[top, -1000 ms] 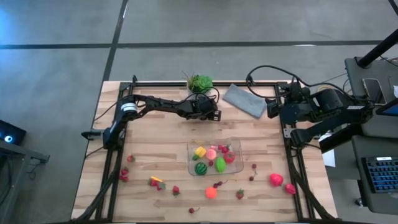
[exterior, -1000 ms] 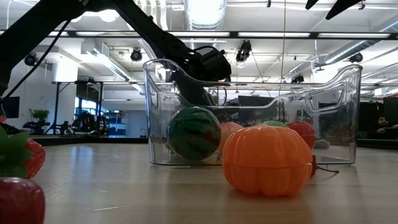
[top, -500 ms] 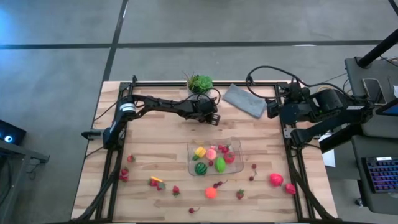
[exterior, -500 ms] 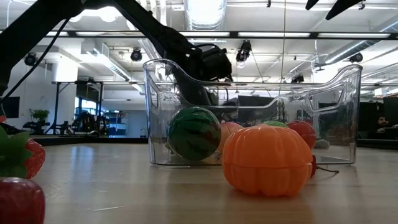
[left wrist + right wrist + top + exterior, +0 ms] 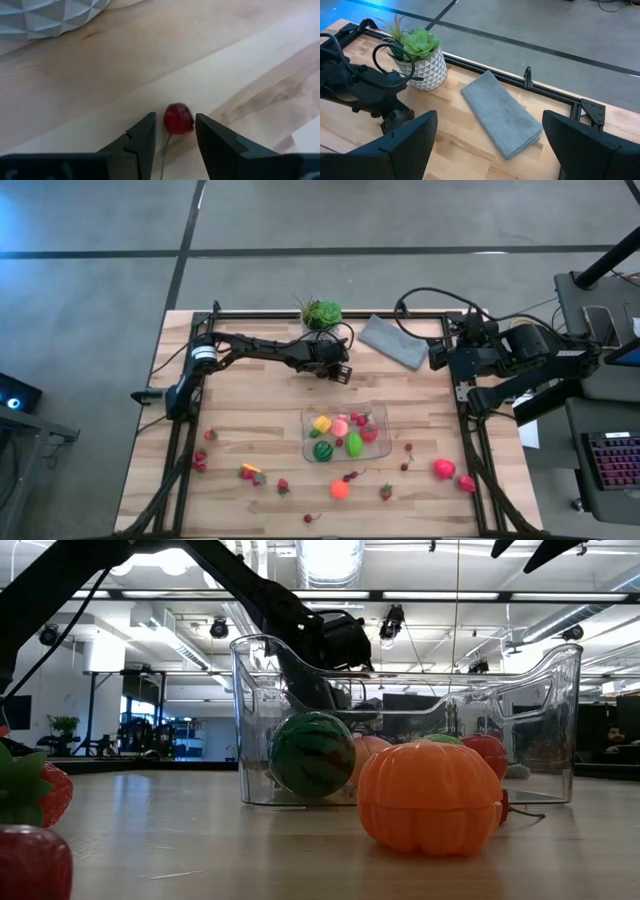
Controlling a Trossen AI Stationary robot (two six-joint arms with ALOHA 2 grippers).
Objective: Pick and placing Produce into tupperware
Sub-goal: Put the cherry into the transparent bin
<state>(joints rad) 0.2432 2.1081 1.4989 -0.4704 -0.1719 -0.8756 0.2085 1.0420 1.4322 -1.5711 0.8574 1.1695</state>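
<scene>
Left gripper (image 5: 173, 131) part open around a red cherry (image 5: 178, 119), near the potted plant (image 5: 321, 312).

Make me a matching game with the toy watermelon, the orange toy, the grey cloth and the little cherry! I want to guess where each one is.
Things:
1. watermelon
2. orange toy
3. grey cloth
4. cherry

Places:
A. between the left gripper's fingers
B. inside the clear box
C. on the table in front of the clear box
D. beside the potted plant

Pairs: 1-B, 2-C, 3-D, 4-A
</scene>
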